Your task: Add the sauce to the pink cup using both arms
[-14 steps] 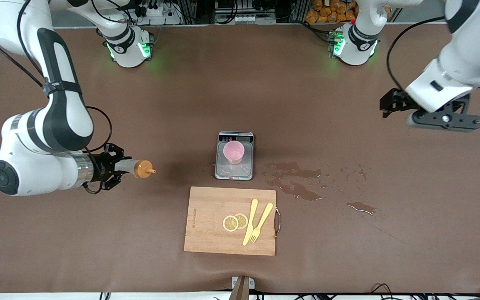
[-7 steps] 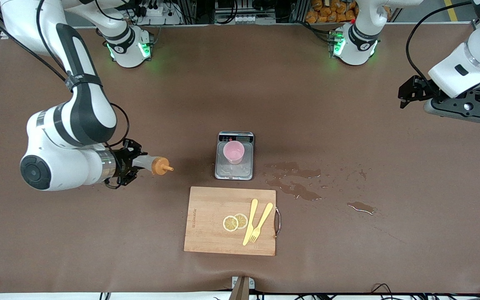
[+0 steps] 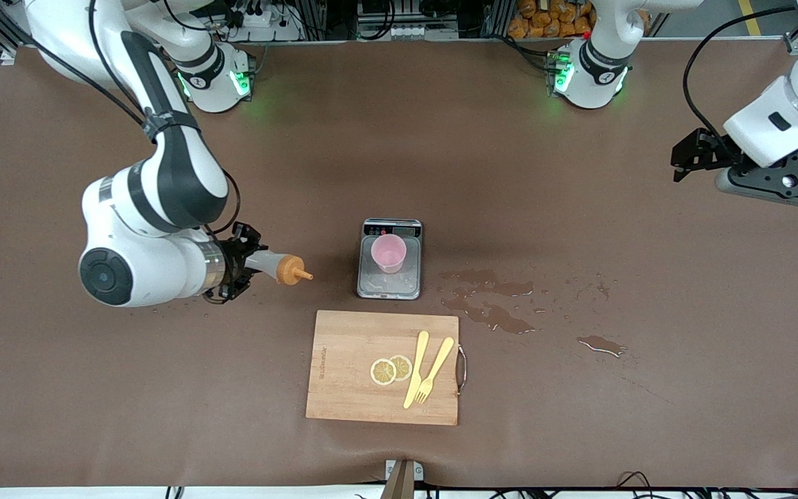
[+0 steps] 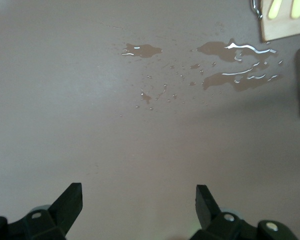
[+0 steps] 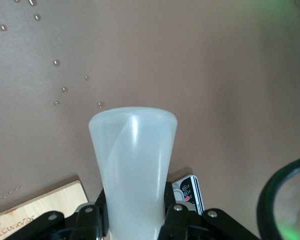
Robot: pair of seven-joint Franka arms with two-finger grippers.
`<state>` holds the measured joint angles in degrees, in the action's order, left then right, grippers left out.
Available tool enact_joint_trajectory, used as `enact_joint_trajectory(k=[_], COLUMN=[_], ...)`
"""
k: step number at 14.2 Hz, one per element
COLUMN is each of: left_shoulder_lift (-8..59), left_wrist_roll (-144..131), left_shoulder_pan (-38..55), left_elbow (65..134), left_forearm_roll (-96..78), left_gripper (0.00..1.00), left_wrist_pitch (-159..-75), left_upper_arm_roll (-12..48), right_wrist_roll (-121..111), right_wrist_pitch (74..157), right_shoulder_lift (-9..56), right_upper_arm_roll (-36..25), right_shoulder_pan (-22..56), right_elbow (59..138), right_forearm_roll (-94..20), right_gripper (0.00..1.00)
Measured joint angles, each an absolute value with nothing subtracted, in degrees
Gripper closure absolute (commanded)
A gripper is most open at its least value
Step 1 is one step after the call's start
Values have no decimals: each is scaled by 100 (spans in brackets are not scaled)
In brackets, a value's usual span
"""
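The pink cup (image 3: 388, 252) stands upright on a small grey scale (image 3: 390, 283) at the table's middle. My right gripper (image 3: 246, 263) is shut on the sauce bottle (image 3: 280, 267) and holds it sideways above the table, orange nozzle pointing toward the cup, a short way from the scale toward the right arm's end. In the right wrist view the bottle's translucent body (image 5: 134, 165) fills the space between the fingers (image 5: 176, 212). My left gripper (image 3: 690, 156) is open and empty, raised over the left arm's end of the table; its fingertips (image 4: 206, 197) show wide apart.
A wooden cutting board (image 3: 343, 374) with two lemon slices (image 3: 391, 369), a yellow knife and a fork (image 3: 433, 371) lies nearer the front camera than the scale. Wet puddles (image 3: 492, 305) spread beside the scale toward the left arm's end; they also show in the left wrist view (image 4: 237, 62).
My right arm has carried the sauce bottle steadily toward the scale and cup. My left arm has drawn up and out toward its end of the table.
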<state>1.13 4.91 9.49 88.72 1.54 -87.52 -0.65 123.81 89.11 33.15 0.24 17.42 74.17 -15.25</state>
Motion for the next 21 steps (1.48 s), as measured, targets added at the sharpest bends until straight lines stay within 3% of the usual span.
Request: enact_joint_trajectory(k=[21], left_shoulder_lift=[37], left_wrist_roll=[302], left_shoulder_pan=[736], left_elbow=[8663], left_forearm_roll=[-27], left_gripper=[0], left_wrist_pitch=[-8771], left_upper_arm_roll=[-36], right_wrist_roll=[13818], right_wrist_pitch=[8652], right_shoulder_lift=[3707], right_upper_arm_roll=[22], right_shoulder_pan=[3203], right_elbow=[7493], right_forearm_roll=[48], right_gripper=[57])
